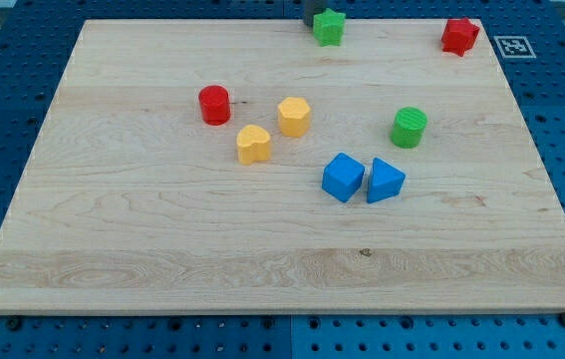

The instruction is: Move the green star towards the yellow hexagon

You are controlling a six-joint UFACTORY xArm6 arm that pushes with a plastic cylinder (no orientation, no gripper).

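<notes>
The green star [329, 27] sat at the far edge of the wooden worktop [162, 249], well apart from the yellow hexagon [294, 116] nearer mid-board. A dark shape [312, 14] just beside the star, cut off by the view's top, was my tip; there was no gripper whose state could be told. A black-and-white marker [513, 46] bore no readable writing.

Wooden board [162, 259], green star [329, 27], yellow hexagon [294, 117], six other blocks
</notes>
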